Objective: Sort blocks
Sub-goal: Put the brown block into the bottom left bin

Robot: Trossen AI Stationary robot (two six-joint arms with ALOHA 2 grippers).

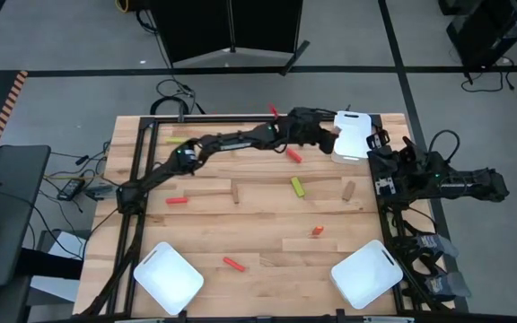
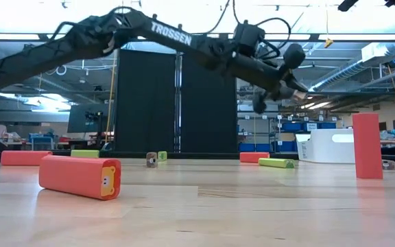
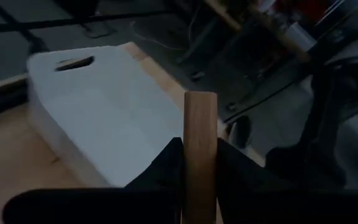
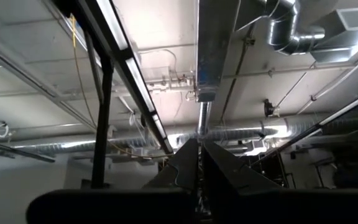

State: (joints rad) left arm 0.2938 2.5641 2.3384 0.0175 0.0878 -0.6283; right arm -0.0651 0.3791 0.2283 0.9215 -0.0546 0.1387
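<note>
My left gripper [image 1: 328, 136] reaches to the far right of the table, beside the far white tray [image 1: 355, 135], and is shut on a plain brown wooden block [image 3: 201, 137]. It is raised above the table in the low view [image 2: 288, 88]. The tray takes up much of the left part of the left wrist view [image 3: 98, 112], to the left of the block. Other blocks lie loose on the table: red ones [image 1: 293, 155] [image 1: 177, 201] [image 1: 233, 264], yellow-green ones [image 1: 298, 187], and brown ones [image 1: 349, 189] [image 1: 236, 192]. My right gripper [image 4: 199, 155] is shut and empty, pointing up at the ceiling at the table's right edge [image 1: 391, 163]. My left gripper pinches the brown block between its two fingers [image 3: 163, 165], on its two long sides at the lower part [image 3: 200, 174]. The block's free end [image 3: 201, 99] sticks out past the fingertips, along the fingers. It is lifted clear of the table, next to the tray's left side.
Two more white trays stand at the near left [image 1: 167, 276] and near right [image 1: 366, 274]. In the low view a red block [image 2: 81, 177] lies close by and another red one [image 2: 367, 145] stands upright. A black frame [image 1: 151, 126] borders the table's far and left sides.
</note>
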